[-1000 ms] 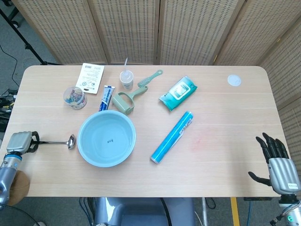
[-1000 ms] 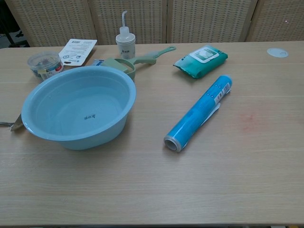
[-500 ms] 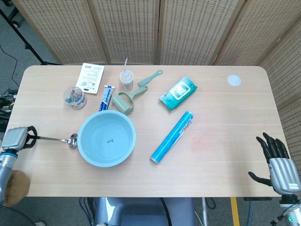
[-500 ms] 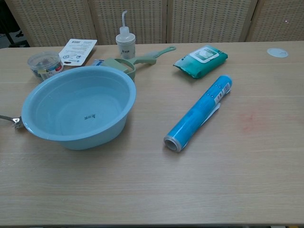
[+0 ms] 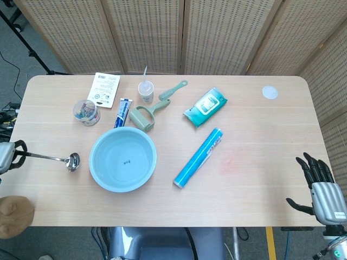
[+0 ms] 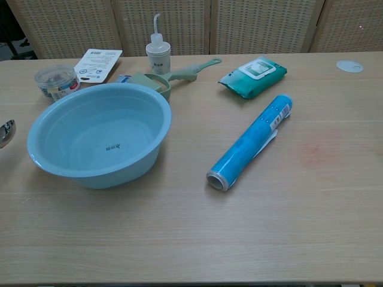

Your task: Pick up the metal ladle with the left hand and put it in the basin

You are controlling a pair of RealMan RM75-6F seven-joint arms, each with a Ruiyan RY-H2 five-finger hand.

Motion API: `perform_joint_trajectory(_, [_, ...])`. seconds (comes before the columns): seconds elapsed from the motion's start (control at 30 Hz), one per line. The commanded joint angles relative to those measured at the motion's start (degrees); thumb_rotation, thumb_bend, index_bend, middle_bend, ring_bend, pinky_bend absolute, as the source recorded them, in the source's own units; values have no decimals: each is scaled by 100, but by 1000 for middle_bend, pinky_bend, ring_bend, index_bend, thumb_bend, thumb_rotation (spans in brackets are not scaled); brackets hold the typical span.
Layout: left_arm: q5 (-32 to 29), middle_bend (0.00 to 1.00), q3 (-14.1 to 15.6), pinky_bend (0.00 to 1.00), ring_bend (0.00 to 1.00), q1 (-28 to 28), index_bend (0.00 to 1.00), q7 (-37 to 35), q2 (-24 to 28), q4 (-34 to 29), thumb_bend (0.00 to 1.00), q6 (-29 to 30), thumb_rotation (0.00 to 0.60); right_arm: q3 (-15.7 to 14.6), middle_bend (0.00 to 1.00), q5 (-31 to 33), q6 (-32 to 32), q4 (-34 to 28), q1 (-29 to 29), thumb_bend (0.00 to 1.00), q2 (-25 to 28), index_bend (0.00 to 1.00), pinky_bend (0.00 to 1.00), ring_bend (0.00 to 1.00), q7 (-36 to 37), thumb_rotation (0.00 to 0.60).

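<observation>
the left hand (image 5: 4,157) sits at the far left edge of the head view, only partly in frame, its fingers closed around the end of the metal ladle (image 5: 51,159). the ladle's thin handle runs out from the hand toward the middle of the table, and its bowl ends just short of the basin (image 5: 123,160), with a gap of bare table (image 5: 260,141) between them. in the chest view only the ladle's shiny bowl (image 6: 5,131) shows, at the left edge beside the basin (image 6: 99,134), and it appears to hang above the tabletop rather than lie on it.

the right hand (image 5: 320,190) is at the opposite corner, well apart from everything, holding nothing, with its dark fingers spread and pointing away from the robot.

behind the basin, toward the far edge of the table, lie a green roller (image 5: 149,112), a toothpaste tube (image 5: 122,112), a small squeeze bottle (image 5: 145,89), a printed card (image 5: 104,88) and a round clear tub (image 5: 86,112). further toward the right hand are a blue roll (image 5: 198,157) lying slantwise just beside the basin, a pack of wet wipes (image 5: 205,107) and a white disc (image 5: 270,92) near the far edge.
</observation>
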Motion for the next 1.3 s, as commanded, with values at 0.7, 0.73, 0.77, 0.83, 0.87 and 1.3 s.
perform_joint_trajectory(0.7, [111,948,-400,960,876,21,840,949,2089,-3389,614,943,600,11,0,-26,70,-61,-29,0,99,0,0,0,165,600])
perform_joint_trajectory(0.73, [78,948,-429,960,876,-32,840,1079,2121,-3542,614,892,600,10,0,-25,65,-61,-27,0,103,0,0,0,171,600])
perform_joint_trajectory(0.77, [96,948,-458,960,876,-122,840,1235,2127,-3718,614,832,600,12,0,-24,63,-61,-26,0,107,0,0,0,181,600])
perform_joint_trajectory(0.83, [16,948,-507,960,875,-267,840,1629,2115,-3991,613,680,600,17,0,-19,63,-61,-25,0,117,0,0,0,206,600])
perform_joint_trajectory(0.87, [-38,948,-530,960,876,-348,842,1857,2087,-4114,613,592,600,21,0,-13,64,-59,-24,0,122,0,0,0,221,600])
perform_joint_trajectory(1.3, [-1574,948,-712,960,876,-1426,852,4175,1158,-4512,614,-640,600,-6,0,18,-71,-8,21,0,117,0,0,0,279,600])
